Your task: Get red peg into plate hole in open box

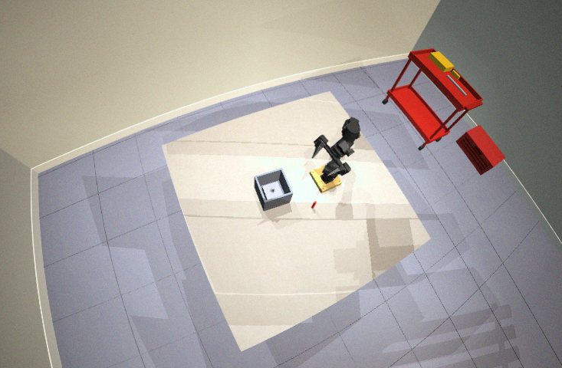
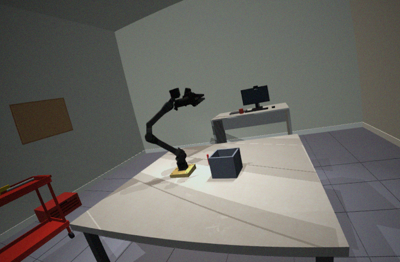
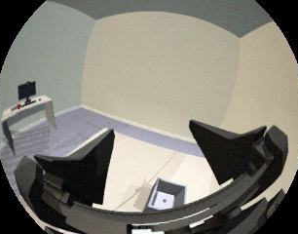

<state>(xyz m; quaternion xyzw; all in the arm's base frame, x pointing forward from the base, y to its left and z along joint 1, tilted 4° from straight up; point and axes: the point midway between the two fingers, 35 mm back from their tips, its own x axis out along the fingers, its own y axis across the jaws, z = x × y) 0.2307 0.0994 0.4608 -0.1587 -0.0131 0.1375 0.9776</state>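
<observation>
The red peg [image 1: 313, 205] [image 2: 207, 159] stands upright on the table [image 1: 246, 260] [image 2: 252, 213], beside the box and partly hidden behind it in the exterior view. The open blue-grey box [image 1: 277, 202] [image 2: 225, 167] [image 3: 171, 184] stands on the table. A pale plate [image 1: 267, 195] [image 3: 159, 201] with a small dark hole lies at its bottom. My gripper [image 1: 320, 167] [image 2: 203, 96] [image 3: 152, 128] is wide open and empty, high above the table. It points outward, with the box low between the fingers in the wrist view. The peg cannot be seen in the wrist view.
The arm's yellow base [image 1: 319, 182] [image 2: 183, 172] stands near the box and peg. A red cart [image 1: 415, 110] [image 2: 30, 239] and a red cabinet [image 1: 481, 149] stand off the table. A desk with a monitor [image 2: 255, 95] [image 3: 26, 91] is in the background.
</observation>
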